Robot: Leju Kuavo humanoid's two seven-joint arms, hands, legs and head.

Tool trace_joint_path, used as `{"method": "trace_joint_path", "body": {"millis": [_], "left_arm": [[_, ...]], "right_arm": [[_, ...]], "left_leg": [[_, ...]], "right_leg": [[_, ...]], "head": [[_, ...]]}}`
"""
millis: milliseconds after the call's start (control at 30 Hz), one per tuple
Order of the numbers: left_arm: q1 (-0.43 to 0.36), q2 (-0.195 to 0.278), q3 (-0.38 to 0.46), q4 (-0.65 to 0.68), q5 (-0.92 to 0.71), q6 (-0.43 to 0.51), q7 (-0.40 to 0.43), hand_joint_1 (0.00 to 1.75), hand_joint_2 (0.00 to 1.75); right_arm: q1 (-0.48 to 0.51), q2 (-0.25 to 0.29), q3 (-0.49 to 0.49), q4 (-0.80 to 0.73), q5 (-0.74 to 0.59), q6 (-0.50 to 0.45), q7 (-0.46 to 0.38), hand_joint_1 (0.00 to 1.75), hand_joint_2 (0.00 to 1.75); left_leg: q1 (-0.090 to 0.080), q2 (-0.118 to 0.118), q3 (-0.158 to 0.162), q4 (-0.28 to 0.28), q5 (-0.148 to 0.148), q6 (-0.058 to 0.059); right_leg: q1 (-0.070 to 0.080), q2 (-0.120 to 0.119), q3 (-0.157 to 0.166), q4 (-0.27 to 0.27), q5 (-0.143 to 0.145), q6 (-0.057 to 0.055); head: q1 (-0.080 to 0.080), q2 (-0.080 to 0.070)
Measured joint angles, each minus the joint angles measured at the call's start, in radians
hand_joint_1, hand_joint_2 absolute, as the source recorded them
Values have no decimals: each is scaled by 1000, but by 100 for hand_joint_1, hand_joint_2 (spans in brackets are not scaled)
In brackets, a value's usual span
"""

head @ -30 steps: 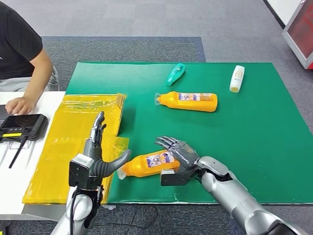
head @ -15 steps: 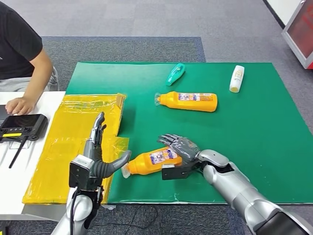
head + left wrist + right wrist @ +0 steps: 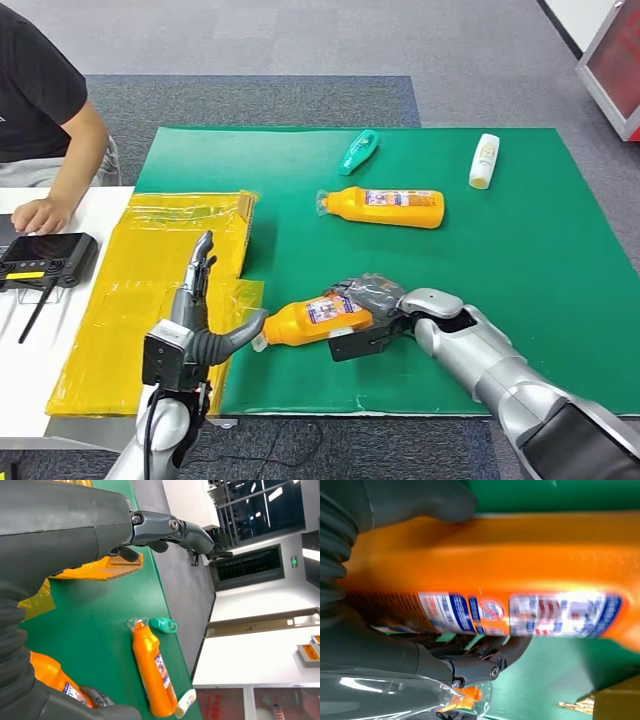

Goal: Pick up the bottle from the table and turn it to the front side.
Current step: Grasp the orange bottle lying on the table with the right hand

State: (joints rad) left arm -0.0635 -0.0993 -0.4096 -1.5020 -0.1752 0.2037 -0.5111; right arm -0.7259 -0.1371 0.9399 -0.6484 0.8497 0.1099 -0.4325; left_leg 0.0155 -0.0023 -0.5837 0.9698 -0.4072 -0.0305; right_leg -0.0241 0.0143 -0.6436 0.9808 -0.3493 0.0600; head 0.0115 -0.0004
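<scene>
While the left hand (image 3: 198,325) hovers open, the right hand (image 3: 371,305) grips the orange bottle (image 3: 317,320). Bottle lies on the green mat (image 3: 528,260).

Green mat (image 3: 528,300), yellow bags (image 3: 143,290), perhaps a controller (image 3: 45,258).

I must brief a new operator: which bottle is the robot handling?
On the green mat, look to the near edge. The orange bottle lies there in the right hand, cap toward the yellow bags. The other orange bottle lies farther back, untouched.
</scene>
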Motion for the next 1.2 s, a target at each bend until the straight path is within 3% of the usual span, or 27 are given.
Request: {"method": "trace_joint_path", "body": {"millis": [267, 467, 667, 900, 1200], "left_arm": [[0, -2, 1, 3, 2, 0, -3, 0, 175], [0, -4, 1, 3, 2, -8, -3, 0, 175], [1, -4, 1, 1, -4, -14, 2, 0, 175], [10, -4, 1, -16, -8, -24, 15, 0, 175], [13, -4, 1, -30, -8, -15, 19, 0, 175]], "right_arm": [[-14, 2, 31, 13, -26, -32, -32, 175, 175], [29, 1, 39, 1, -66, -159, -72, 175, 175], [81, -6, 28, -50, -71, -218, -90, 175, 175], [178, -8, -45, -173, -93, -322, -137, 175, 175], [254, -7, -153, -296, -125, -367, -176, 175, 175]], "left_leg": [[0, 0, 0, 0, 0, 0], [0, 0, -1, 0, 0, 0], [0, 0, -2, 0, 0, 0], [0, 0, -4, 0, 0, 0], [0, 0, -5, 0, 0, 0]], "right_leg": [[0, 0, 0, 0, 0, 0], [0, 0, -1, 0, 0, 0], [0, 0, -2, 0, 0, 0], [0, 0, -3, 0, 0, 0], [0, 0, -4, 0, 0, 0]], "head": [[0, 0], [0, 0], [0, 0], [0, 0], [0, 0]]}}
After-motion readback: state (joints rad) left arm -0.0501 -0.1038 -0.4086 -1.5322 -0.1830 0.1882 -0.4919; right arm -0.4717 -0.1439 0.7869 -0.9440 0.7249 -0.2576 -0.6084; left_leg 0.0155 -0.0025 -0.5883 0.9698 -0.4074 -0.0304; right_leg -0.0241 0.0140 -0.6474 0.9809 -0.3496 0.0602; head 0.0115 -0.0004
